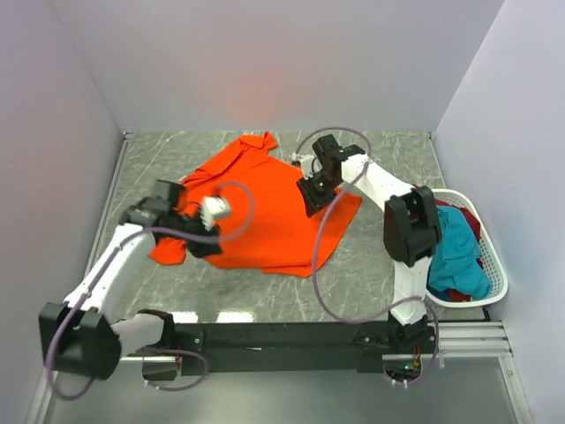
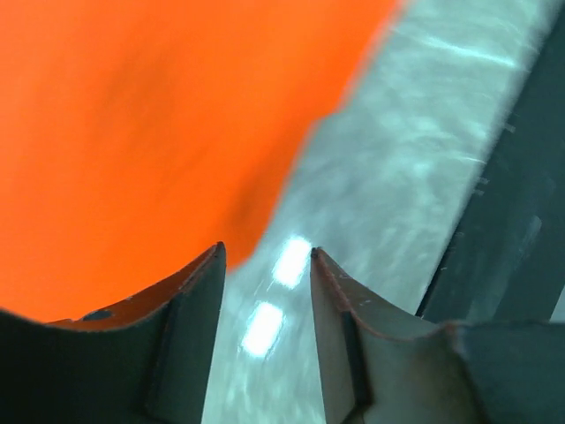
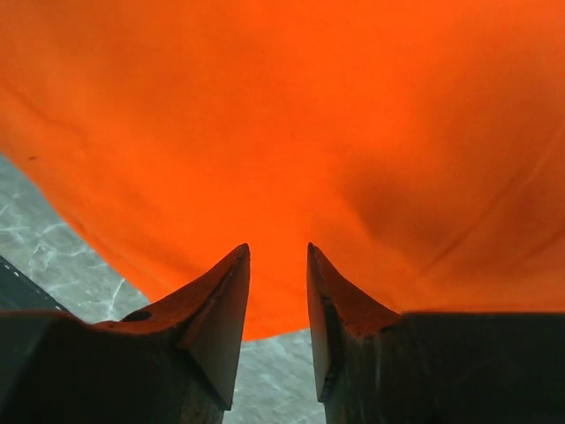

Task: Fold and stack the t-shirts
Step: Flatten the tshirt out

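Note:
A bright orange t-shirt (image 1: 265, 208) lies spread, with some wrinkles, on the grey marbled table (image 1: 380, 256). My left gripper (image 1: 201, 246) hovers at the shirt's near-left edge. In the left wrist view it (image 2: 265, 252) is open with only table (image 2: 397, 132) between its fingers, and the orange cloth (image 2: 132, 132) lies to the left. My right gripper (image 1: 311, 208) is over the shirt's right part. In the right wrist view it (image 3: 278, 250) is open and empty, just above the orange cloth's (image 3: 282, 115) edge. More t-shirts, teal (image 1: 459, 256) and dark red (image 1: 472, 223), are bunched in the basket.
A white plastic basket (image 1: 496, 269) stands at the table's right edge beside the right arm's base. White walls close in the left, back and right. A black rail (image 1: 282, 334) with both arm bases runs along the near edge. Cables loop over the shirt.

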